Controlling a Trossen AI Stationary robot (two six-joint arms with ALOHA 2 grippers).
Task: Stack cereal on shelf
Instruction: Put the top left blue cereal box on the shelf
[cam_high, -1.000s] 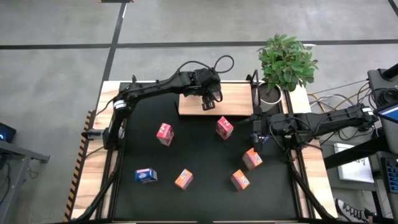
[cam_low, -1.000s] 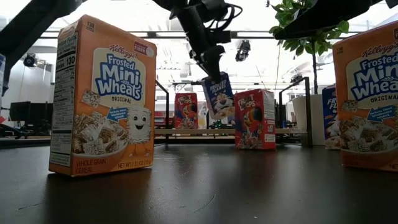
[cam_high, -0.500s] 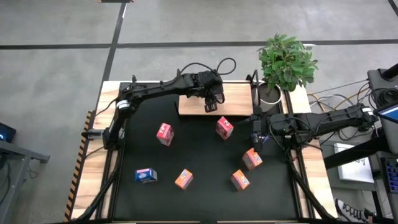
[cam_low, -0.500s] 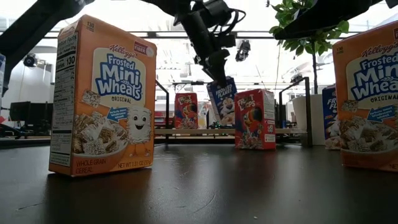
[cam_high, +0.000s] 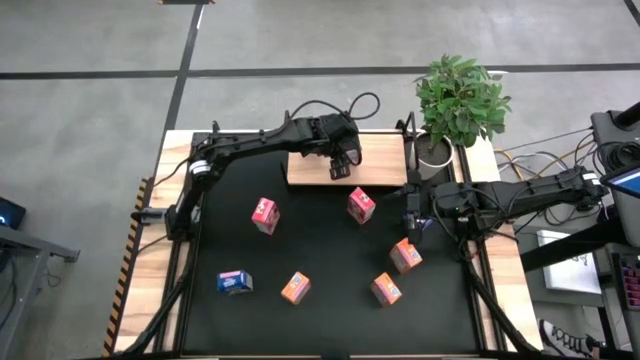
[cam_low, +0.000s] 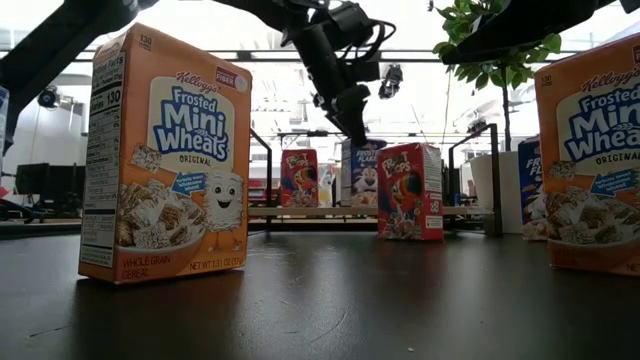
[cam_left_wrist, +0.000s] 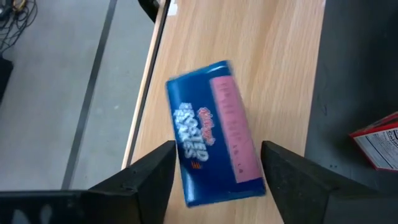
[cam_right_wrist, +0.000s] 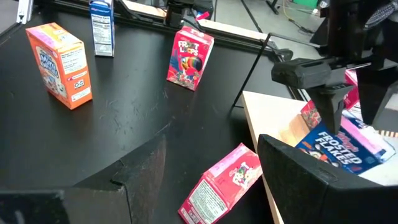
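**Operator A:** Since the earlier frame, the blue cereal box (cam_low: 362, 172) has come down from its tilted, lifted position. We now see it standing upright on the shelf (cam_high: 385, 150), at the upper centre of the high view.

**Operator B:** Confirmed. What is the state of the left tool (cam_high: 342, 168)?

**Operator A:** We find it above the shelf, directly over that box. In the left wrist view its fingers (cam_left_wrist: 149, 177) stand apart, one on each side of the box. In the low view the fingertips sit just above the box top. We read the jaws as spread and the box as released.

**Operator B:** And the right tool (cam_high: 415, 222)?

**Operator A:** It hangs at the right edge of the black surface (cam_high: 330, 250), right of centre in the high view. Its jaws are wide, with nothing between them.

**Operator B:** Where is the remaining cereal?

**Operator A:** We count seven boxes on the surface, below the shelf in the high view:
- two red boxes (cam_high: 265, 214) (cam_high: 361, 204) across the middle;
- two blue boxes, one at lower left and one partly hidden under the right tool;
- three orange boxes (cam_high: 295, 288) (cam_high: 386, 289) (cam_high: 405, 255), the last one just below the right tool.

A potted plant (cam_high: 460, 95) stands at the upper right, beside the shelf.
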